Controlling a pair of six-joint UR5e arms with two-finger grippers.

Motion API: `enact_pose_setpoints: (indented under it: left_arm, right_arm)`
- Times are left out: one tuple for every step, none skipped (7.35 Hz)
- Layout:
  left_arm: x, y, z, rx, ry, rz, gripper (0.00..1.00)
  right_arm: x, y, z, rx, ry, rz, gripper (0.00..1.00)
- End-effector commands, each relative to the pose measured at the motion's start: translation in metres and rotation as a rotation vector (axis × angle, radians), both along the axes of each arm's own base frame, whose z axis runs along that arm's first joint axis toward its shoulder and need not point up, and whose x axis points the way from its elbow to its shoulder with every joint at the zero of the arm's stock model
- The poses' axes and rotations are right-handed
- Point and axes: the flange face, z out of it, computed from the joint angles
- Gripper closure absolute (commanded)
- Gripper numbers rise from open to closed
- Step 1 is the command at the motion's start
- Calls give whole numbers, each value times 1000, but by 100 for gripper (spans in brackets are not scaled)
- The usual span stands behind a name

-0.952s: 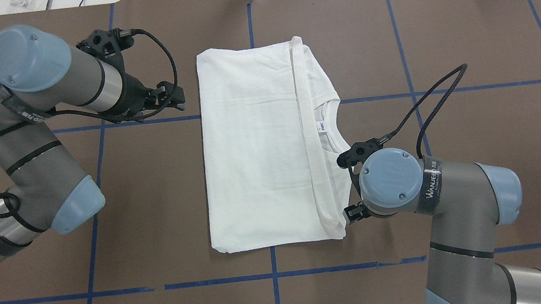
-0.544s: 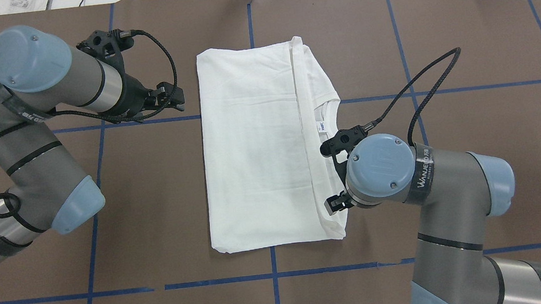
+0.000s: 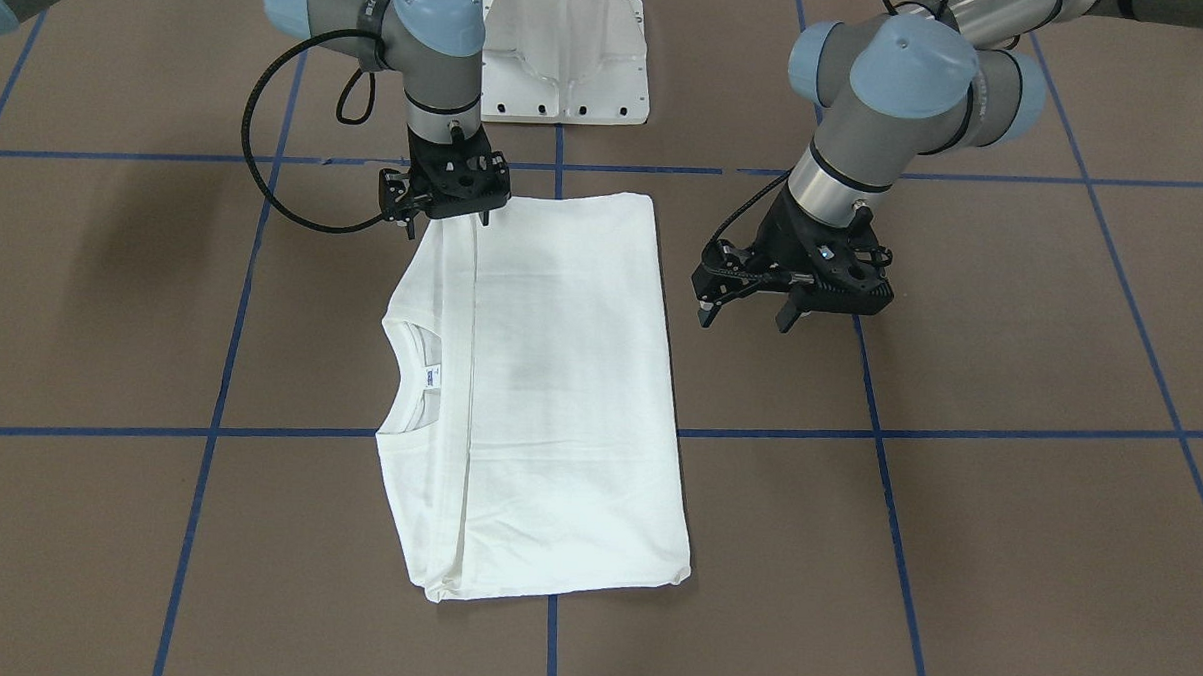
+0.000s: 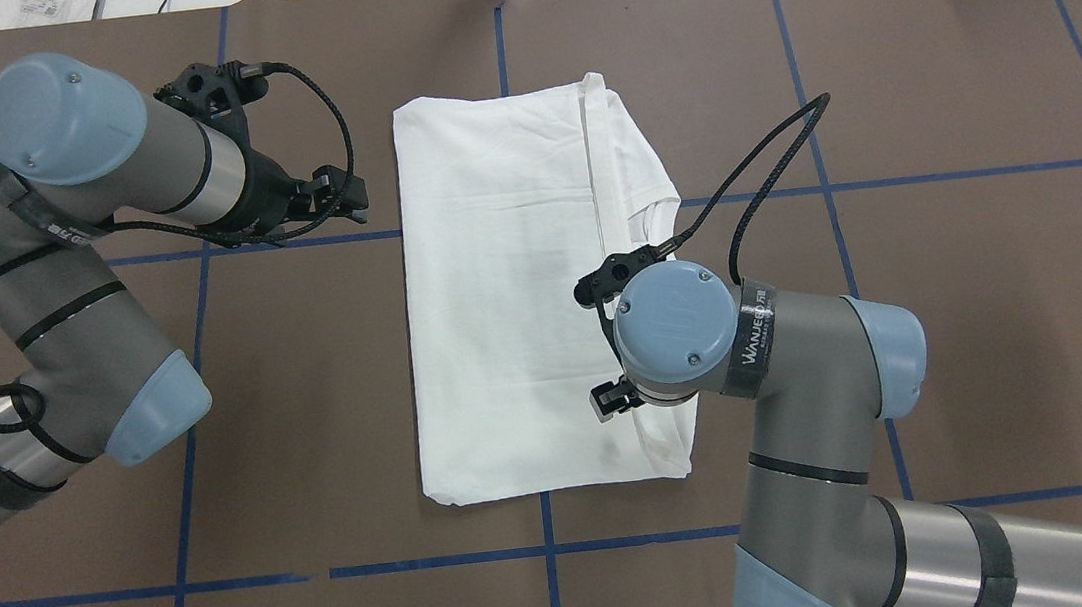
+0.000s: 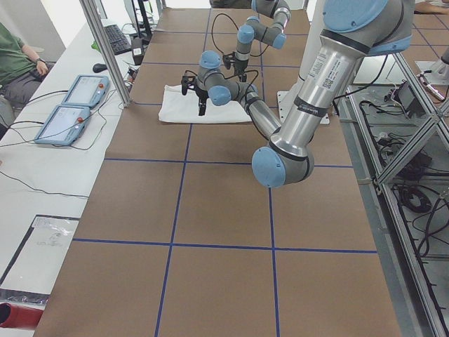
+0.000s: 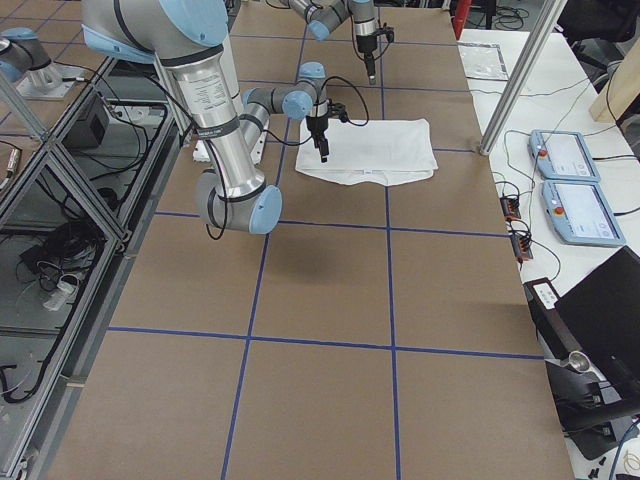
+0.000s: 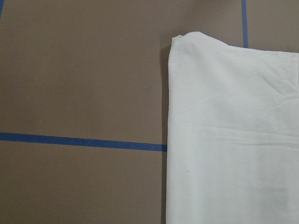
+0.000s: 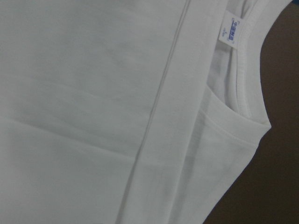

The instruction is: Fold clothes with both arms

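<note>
A: The T-shirt (image 3: 559, 407)?
B: Lay folded into a long white rectangle on the brown desk (image 3: 954, 550), between the two pincers: just beside the left pincer (image 3: 744, 323), partly beneath the right pincer (image 3: 447, 223).
A: State of the left pincer?
B: Hung with fingers (image 3: 705, 307) spread wide, clamped on nothing. Pointed down over bare desk, clear of the cloth's long edge.
A: And the right pincer?
B: Spread apart too, as seen from the front. Hovered upright over the shirt's collar-side strip, by the folded-over edge, toward the end nearest the robot's base. Contact with the cloth: could not tell. Sat hidden under the wrist in the overhead view.
A: The collar (image 8: 243, 79)?
B: Showed on the side of the shirt away from the left pincer, just beyond the right pincer, away from the base. Ribbed, round, with a small white-and-blue label (image 3: 433, 375) inside. Looked blurred but plain in the right wrist view.
A: Anything else near the pincers?
B: Only blue tape lines (image 3: 958, 432), laid as a grid across the desk; one just by the left pincer, another under the shirt.
</note>
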Motion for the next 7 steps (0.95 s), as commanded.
enact_pose_setpoints:
  left_arm:
    - [1, 0, 0, -2, 0, 0, 0]
    - [1, 0, 0, -2, 0, 0, 0]
    - [1, 0, 1, -1, -1, 1, 0]
    - [2, -1, 2, -4, -4, 1, 0]
    - [4, 0, 3, 3, 6, 3, 0]
    - [7, -1, 6, 7, 9, 5, 0]
    - [7, -2, 7, 6, 6, 6, 0]
  right_arm:
    - [-12, 0, 14, -14, 34, -10, 0]
    - [-20, 6, 19, -18, 44, -19, 0]
    - [-21, 7, 20, -20, 47, -22, 0]
    - [-21, 7, 21, -21, 49, -22, 0]
    - [-22, 6, 25, -23, 57, -24, 0]
    - [-24, 8, 28, -25, 62, -27, 0]
    - [-25, 9, 29, -26, 64, -29, 0]
